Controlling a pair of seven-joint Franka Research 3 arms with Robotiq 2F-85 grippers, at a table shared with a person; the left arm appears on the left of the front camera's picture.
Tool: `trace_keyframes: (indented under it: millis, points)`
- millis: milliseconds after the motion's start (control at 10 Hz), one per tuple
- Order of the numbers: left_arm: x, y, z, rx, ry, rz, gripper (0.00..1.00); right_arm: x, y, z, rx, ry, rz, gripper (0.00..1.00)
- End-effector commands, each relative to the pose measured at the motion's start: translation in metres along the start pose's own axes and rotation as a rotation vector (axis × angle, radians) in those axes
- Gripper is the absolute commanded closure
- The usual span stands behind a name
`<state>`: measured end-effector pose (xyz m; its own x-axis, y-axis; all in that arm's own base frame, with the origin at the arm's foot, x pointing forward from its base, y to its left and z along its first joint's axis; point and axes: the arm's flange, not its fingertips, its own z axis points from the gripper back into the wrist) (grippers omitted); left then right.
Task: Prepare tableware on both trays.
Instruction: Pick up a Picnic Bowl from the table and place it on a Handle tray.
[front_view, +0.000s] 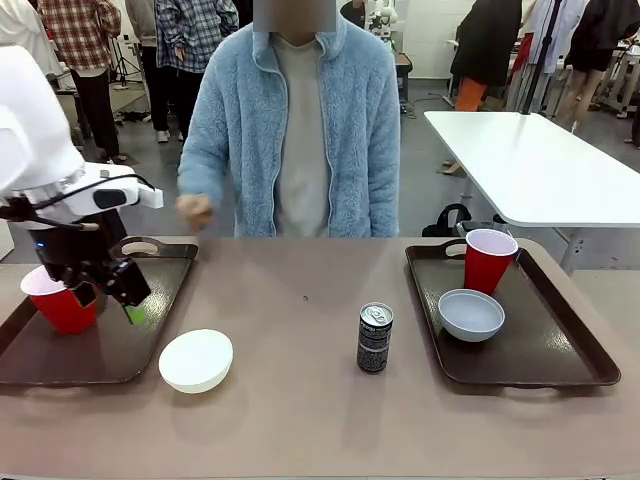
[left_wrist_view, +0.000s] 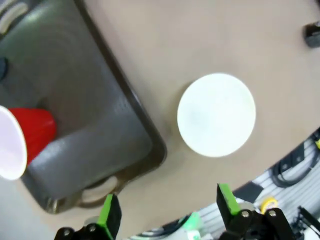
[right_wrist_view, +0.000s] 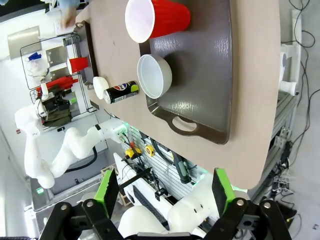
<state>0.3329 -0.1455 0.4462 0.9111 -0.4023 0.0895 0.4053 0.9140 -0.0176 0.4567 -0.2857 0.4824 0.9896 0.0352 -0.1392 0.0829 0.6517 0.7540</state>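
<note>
Left gripper (front_view: 125, 303) released over left tray (front_view: 100, 350) beside red cup (front_view: 62, 305), white bowl (front_view: 196, 360) and can (front_view: 375, 338) on table (front_view: 300, 410), right gripper (right_wrist_view: 165, 190) released

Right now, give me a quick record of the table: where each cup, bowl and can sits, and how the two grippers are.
left tray: one red cup, one can
right tray: another red cup, grey bowl
white bowl: on bare table beside left tray
another can: upright on table between trays
left gripper: open, empty, above left tray
right gripper: open, empty
</note>
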Motion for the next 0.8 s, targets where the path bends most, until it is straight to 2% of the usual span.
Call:
trace_keyframes:
  millis: [0, 400, 700]
  points:
    - [0.032, -0.007, -0.025, -0.04, 0.008, 0.066, 0.0, -0.002, 0.001, -0.001, -0.007, 0.013, -0.016, 0.02]
    - [0.059, -0.016, -0.059, -0.008, 0.031, 0.144, 0.0, -0.002, 0.001, -0.001, -0.007, 0.013, -0.016, 0.02]
    - [0.06, -0.02, -0.08, 0.008, 0.068, 0.132, 0.0, -0.002, 0.001, -0.001, -0.007, 0.013, -0.016, 0.02]
